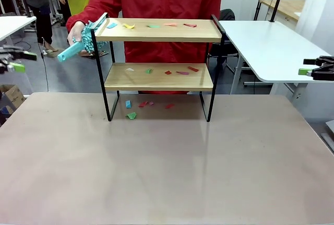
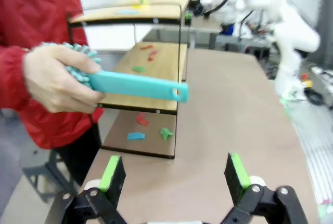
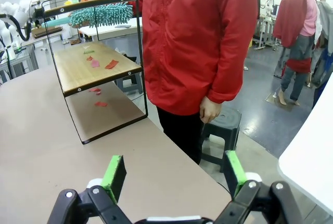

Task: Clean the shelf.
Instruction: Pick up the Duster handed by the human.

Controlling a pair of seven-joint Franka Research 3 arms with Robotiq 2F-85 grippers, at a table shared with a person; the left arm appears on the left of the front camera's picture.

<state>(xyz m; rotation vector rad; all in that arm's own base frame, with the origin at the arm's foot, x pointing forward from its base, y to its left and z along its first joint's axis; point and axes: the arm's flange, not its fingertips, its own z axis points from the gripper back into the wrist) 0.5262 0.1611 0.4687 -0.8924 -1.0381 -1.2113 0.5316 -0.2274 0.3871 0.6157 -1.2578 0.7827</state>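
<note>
The step in hand looks like a handover, not yet any wiping. A person's hand (image 2: 52,78) holds a teal duster with a fluffy chenille head and a flat plastic handle (image 2: 138,85). The handle points out towards the left pincer (image 2: 174,162). That pincer stands wide, green pads well apart and nothing between them. The handle's end lies ahead of it and above the gap, apart from both pads.

The small two-tier shelf of light wooden boards in a thin black metal frame (image 2: 156,60) stands beyond the left pincer, just behind the offered handle, on the pale brown bench (image 1: 167,173). Small coloured paper scraps (image 1: 128,26) lie along its top board. More lie on the lower board and on the bench between its legs, so no cleaning seems to be done.

The right pincer (image 3: 174,166) is also wide and holds nothing. From it the shelf sits well ahead and off to the left of its view, with the duster's head up by the top board.

The next move probably falls to the left pincer: rise and go forward until the flat handle lies between the pads, turn so the pads meet its broad faces, then close. The grip should land near the handle's free end, clear of the person's fingers. Only with the duster taken can the scraps be swept from the boards.
</note>
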